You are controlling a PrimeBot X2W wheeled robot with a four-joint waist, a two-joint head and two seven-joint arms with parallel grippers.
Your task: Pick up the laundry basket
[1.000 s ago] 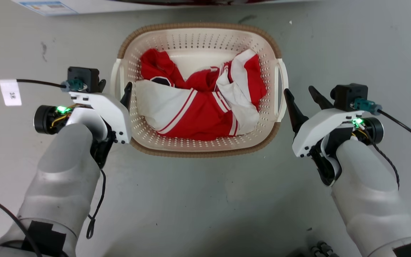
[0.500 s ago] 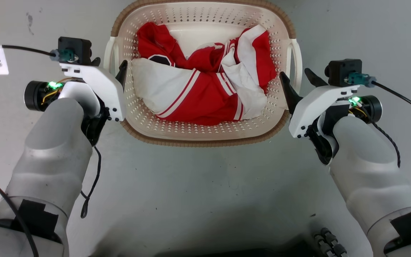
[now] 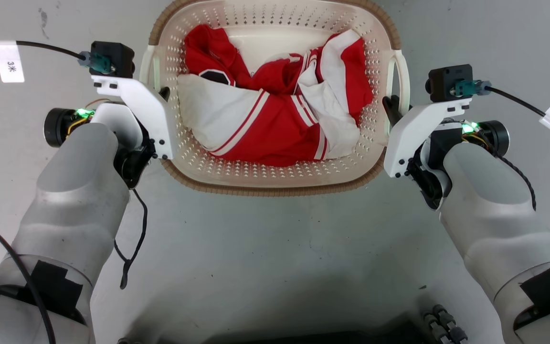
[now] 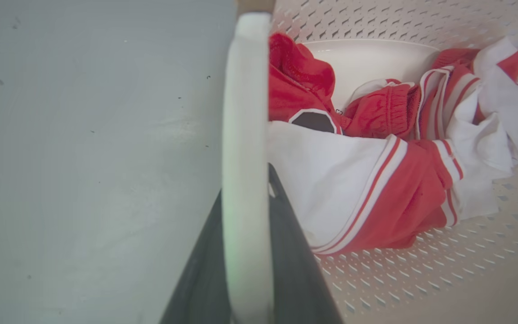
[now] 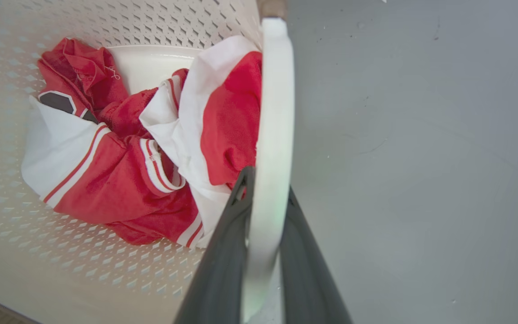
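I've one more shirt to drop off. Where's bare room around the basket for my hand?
Bare grey floor between the arms, before the laundry basket, and outside each arm. Crowded: clothes inside; left gripper and right gripper clamp its handles.

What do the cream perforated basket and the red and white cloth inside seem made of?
The cream perforated basket looks like smooth moulded plastic, given its even holes; its brown rim probably imitates weave. The red and white cloth looks like soft creased fabric.
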